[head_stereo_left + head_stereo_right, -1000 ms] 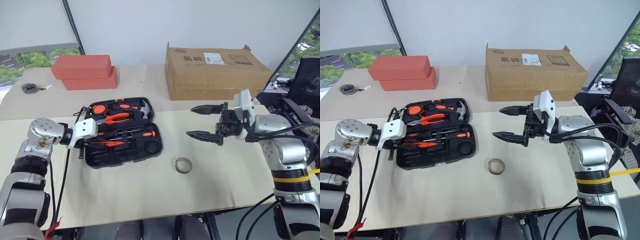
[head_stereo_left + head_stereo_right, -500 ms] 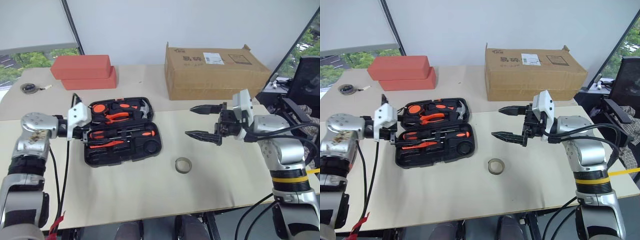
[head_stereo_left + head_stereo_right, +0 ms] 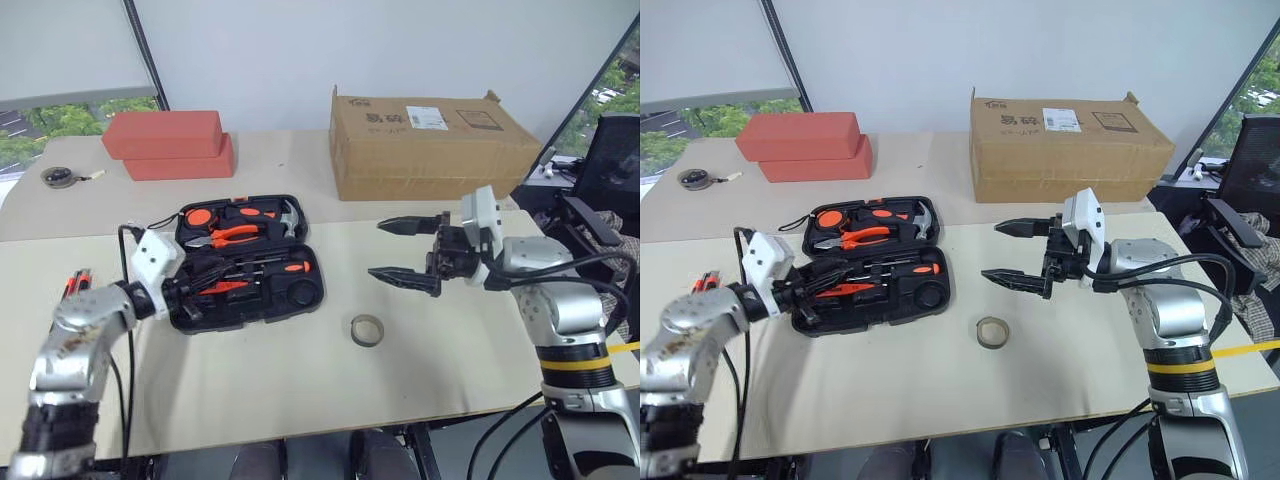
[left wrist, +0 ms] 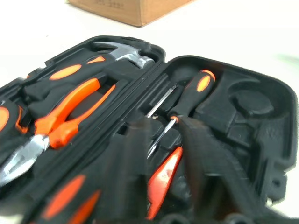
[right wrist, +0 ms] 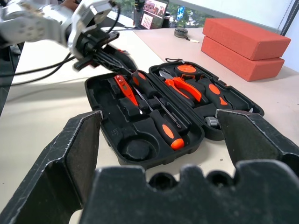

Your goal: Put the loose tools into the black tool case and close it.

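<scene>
The black tool case (image 3: 245,262) lies open on the table (image 3: 300,390), its lid half holding orange-handled pliers (image 3: 232,236) and a hammer (image 4: 122,52). The left end effector (image 3: 190,290) sits at the near left edge of the case with its fingers closed together; whether they pinch anything I cannot tell. Its wrist view brings up the recesses close: a screwdriver (image 4: 184,100) with a black-and-orange handle lies in its slot, and a thin orange tester (image 4: 161,179) rests beside the blurred fingers. The right end effector (image 3: 405,250) hangs wide open and empty above the table to the right of the case. From its wrist, the case appears whole, with another screwdriver (image 5: 159,122) seated. A roll of tape (image 3: 367,330) lies in front, a cardboard box (image 3: 430,140) and red bricks (image 3: 170,145) behind
</scene>
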Controlling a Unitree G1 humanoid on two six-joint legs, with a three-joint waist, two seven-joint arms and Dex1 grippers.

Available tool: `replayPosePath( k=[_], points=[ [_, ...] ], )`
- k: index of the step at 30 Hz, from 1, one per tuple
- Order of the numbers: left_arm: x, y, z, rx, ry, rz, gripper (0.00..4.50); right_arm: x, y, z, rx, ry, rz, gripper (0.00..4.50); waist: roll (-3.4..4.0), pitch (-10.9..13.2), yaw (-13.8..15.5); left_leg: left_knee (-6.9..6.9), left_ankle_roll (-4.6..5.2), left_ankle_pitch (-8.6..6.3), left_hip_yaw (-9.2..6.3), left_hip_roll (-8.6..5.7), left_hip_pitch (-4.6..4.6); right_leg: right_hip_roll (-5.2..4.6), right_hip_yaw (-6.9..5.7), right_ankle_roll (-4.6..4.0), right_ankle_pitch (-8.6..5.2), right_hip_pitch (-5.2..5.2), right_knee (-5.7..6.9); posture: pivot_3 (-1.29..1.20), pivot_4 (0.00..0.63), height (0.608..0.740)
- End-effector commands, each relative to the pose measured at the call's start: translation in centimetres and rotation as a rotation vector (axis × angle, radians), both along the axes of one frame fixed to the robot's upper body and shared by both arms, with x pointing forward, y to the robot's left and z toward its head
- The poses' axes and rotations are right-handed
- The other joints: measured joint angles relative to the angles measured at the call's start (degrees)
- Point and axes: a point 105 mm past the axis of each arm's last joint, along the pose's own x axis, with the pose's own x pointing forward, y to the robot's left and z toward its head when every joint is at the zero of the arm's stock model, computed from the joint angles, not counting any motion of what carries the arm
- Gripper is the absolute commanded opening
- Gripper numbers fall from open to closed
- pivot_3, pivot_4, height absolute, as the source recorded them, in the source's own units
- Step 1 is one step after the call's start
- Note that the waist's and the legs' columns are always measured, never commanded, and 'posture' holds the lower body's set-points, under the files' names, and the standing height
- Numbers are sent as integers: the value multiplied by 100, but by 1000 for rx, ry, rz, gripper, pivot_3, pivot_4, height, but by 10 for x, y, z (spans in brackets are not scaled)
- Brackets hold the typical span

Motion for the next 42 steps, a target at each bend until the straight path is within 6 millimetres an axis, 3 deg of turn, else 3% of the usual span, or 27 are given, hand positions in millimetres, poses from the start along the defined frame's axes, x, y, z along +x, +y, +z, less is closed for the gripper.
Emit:
replayPosePath(
  k=[1, 5, 9, 13, 29, 32, 35, 38, 42],
  points=[
    [2, 13, 5, 16, -71, 176, 55, -2, -6, 12, 19, -58, 8, 4500, 0, 0, 3, -1, -1, 1, 0, 1, 7, 2, -1, -4, 2, 7, 0, 0, 150, 713],
    [6, 16, -3, -42, -75, 327, 55, -1, -7, 10, 14, -56, 12, 4500, 0, 0, 11, -1, -4, 2, -5, 6, 18, 6, -1, 15, -10, 18, -7, 0, 150, 713],
    [3, 4, -10, -81, -32, 328, 55, -1, -7, 9, 12, -53, 17, 4500, -1, 0, 11, 1, -1, 0, -10, 3, 20, 3, 0, 13, -8, 28, -16, 0, 150, 713],
    [4, 11, -20, -63, 27, 389, 55, -1, -8, 8, 9, -51, 19, 4500, -1, 0, 9, -2, -1, 0, -10, 4, 19, 4, -3, -23, 13, 26, -16, 0, 150, 713],
    [12, 22, -60, -47, 210, 479, 55, 2, -8, 8, 8, -65, 6, 4500, 9, -6, 9, -3, -2, 0, -19, 4, 29, 3, -1, -19, 10, 30, -17, 0, 150, 713],
    [14, 20, -48, -64, 143, 471, 55, 3, -8, 9, 10, -66, 8, 4500, 18, -11, 9, -3, -2, 0, -19, 4, 30, 3, -1, -18, 9, 31, -17, 0, 150, 713],
    [14, 27, -11, -106, -55, 497, 55, 3, -6, 12, 19, -68, 19, 4500, 16, -10, 7, -3, -2, 0, -20, 6, 27, 3, -1, -18, 9, 27, -17, 0, 150, 713],
    [9, 58, 16, -118, -191, 664, 55, 4, -3, 12, 24, -67, 37, 4500, 12, -7, 0, -3, -2, 0, -25, 7, 18, 3, -1, -24, 14, 19, -22, 0, 150, 713],
    [-11, 112, 29, -95, -228, 940, 1248, 6, 3, 13, 38, -63, 68, 4500, 12, -7, -9, -10, -1, -1, -26, 10, 19, 4, -3, -30, 18, 17, -23, 0, 150, 713]
  ],
)
